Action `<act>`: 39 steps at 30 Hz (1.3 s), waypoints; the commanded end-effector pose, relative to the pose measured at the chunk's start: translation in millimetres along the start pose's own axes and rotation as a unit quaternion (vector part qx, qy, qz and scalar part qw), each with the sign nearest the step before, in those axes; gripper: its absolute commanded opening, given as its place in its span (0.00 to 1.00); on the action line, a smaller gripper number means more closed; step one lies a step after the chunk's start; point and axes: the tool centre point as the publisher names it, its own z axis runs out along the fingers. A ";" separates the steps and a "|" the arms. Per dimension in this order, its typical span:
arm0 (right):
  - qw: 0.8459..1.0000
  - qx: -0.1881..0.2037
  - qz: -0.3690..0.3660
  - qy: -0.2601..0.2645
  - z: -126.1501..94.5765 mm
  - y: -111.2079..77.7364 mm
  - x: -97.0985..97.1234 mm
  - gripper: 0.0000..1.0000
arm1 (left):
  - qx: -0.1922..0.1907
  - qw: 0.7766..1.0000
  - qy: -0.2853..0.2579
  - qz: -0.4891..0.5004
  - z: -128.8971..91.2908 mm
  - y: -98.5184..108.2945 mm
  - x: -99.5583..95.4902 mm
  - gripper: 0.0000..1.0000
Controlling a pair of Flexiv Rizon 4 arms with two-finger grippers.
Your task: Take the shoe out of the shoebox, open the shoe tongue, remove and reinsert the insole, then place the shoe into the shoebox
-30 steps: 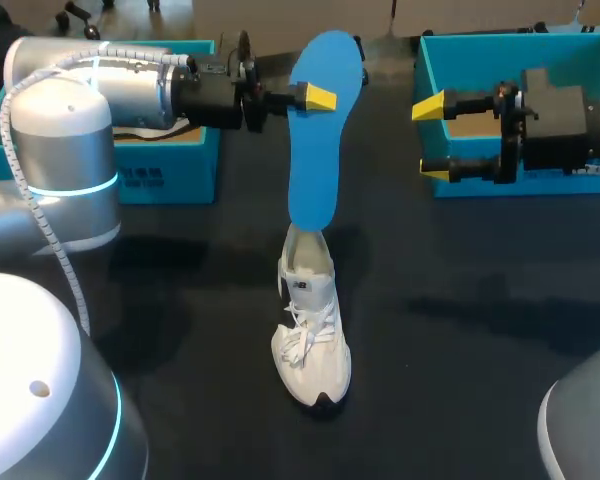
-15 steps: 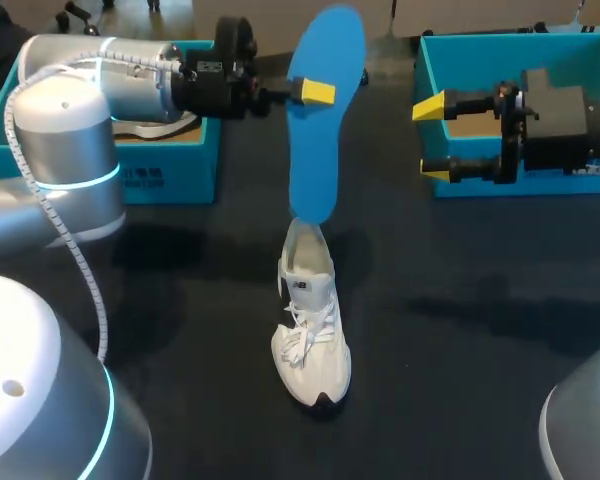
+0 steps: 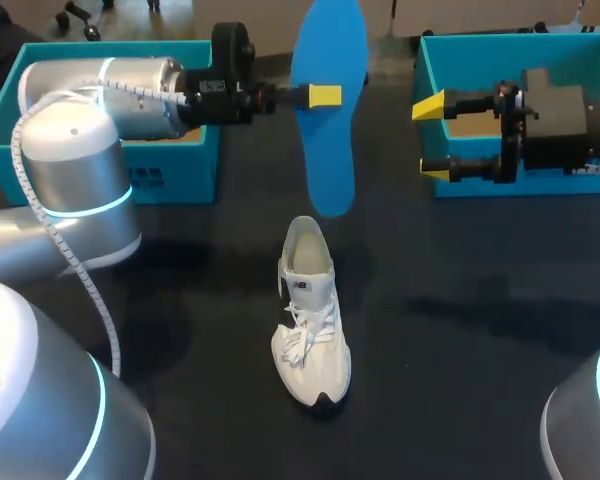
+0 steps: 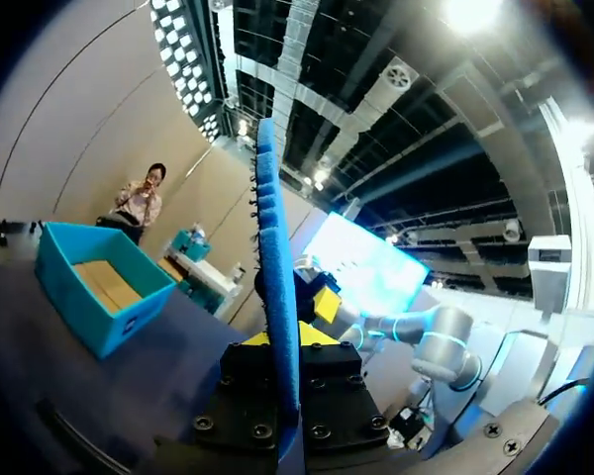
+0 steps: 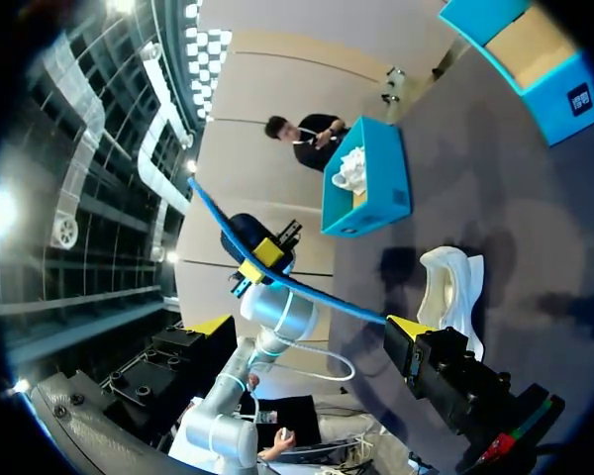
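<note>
The blue insole (image 3: pixel 330 150) hangs upright in the air, its lower end just above the heel opening of the white shoe (image 3: pixel 310 310). My left gripper (image 3: pixel 324 96) is shut on the insole's upper part, reaching in from the left. In the left wrist view the insole (image 4: pixel 275 277) stands edge-on between the fingers of that gripper (image 4: pixel 282 341). The shoe stands on the dark table, toe toward the front edge. My right gripper (image 3: pixel 432 138) is open, empty, level with the insole and to its right. From the right wrist, the insole (image 5: pixel 277 279) and the shoe (image 5: pixel 453 287) lie ahead of the open right gripper (image 5: pixel 309 326).
A teal shoebox (image 3: pixel 170 160) stands at the back left behind my left arm, with something white inside (image 5: pixel 351 170). A second teal box (image 3: pixel 450 60) stands at the back right under my right wrist, showing a brown floor.
My left gripper has lifted the insole up and slightly right; its lower end, which overlapped the shoe's heel edge in the head view, now shows clear of it. The right arm has not moved.
</note>
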 end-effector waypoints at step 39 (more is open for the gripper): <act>1.000 -0.001 0.000 -0.001 2.1 -0.1 0.4 1.00 | -0.031 0.885 0.021 0.465 -12.6 4.1 -4.5 0.00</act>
